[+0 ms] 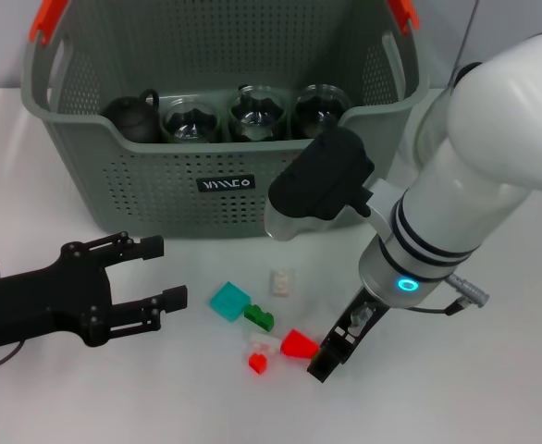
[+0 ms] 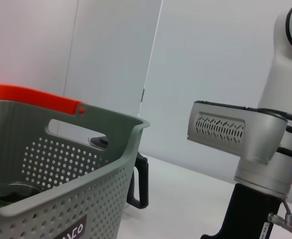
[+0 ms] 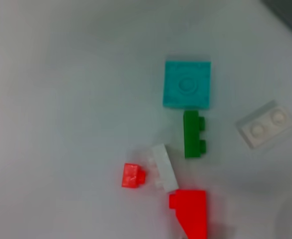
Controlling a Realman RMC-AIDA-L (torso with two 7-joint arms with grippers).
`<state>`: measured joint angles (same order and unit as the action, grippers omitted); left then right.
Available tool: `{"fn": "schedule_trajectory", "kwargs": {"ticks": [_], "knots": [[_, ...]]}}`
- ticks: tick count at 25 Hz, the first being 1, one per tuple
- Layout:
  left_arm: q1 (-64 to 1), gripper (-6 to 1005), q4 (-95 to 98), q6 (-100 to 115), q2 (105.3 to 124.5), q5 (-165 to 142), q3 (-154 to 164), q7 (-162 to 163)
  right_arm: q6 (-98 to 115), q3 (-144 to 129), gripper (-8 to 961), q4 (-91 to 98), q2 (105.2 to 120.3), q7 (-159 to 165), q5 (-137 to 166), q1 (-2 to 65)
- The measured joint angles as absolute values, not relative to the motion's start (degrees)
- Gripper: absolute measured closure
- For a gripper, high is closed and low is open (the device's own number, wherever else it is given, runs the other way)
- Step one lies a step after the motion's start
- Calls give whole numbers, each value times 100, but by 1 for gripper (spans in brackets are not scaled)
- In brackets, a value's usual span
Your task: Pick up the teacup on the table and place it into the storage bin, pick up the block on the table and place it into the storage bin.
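Several small blocks lie on the white table in front of the storage bin (image 1: 160, 176): a teal square block (image 1: 228, 301) (image 3: 187, 84), a green one (image 1: 259, 318) (image 3: 192, 134), a white two-stud one (image 1: 281, 282) (image 3: 268, 124), a clear one (image 3: 164, 168), a small red one (image 1: 257, 363) (image 3: 132, 176) and a red wedge (image 1: 297, 344) (image 3: 191, 211). My right gripper (image 1: 327, 361) points down at the table just right of the red wedge. My left gripper (image 1: 160, 273) hovers open and empty left of the blocks. No teacup shows on the table.
Inside the bin sit a black teapot (image 1: 130, 117) and three round glass vessels (image 1: 255, 115). The bin's wall (image 2: 61, 199) fills the near side of the left wrist view, with a black handle (image 2: 139, 181) behind it and the right arm (image 2: 258, 144) beyond.
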<state>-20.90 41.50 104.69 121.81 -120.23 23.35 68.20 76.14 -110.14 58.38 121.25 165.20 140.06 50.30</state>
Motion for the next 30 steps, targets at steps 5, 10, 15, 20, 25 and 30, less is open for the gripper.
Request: {"fn": "schedule_trajectory", "kwargs": {"ticks": [5,10,15,20,25,30], "knots": [[-2098,233,4141,10454,12181,-12023,2328,6820,7476,-11124,113,5763,12144,16523,13965,5043],[-2101,233,4136,10411,12182,-12023,2323,6820,7318,-11235,166,5482,12147,16523,13770,5178],[-2101,233,4071,10340,12176,-12023,2335,6820,7235,-11336,278,5378,12146,16523,13679,5259],[-2086,233,4069,10327,12173,-12023,2317,6815,7283,-11367,475,5441,12135,16523,13677,5265],[-2058,233,4069,10330,12172,-12023,2292,6812,7527,-11296,490,5893,12061,16522,13717,5082],[-2016,233,4069,10348,12174,-12023,2271,6811,8544,-10568,464,7010,12024,16365,13998,4488]]}}
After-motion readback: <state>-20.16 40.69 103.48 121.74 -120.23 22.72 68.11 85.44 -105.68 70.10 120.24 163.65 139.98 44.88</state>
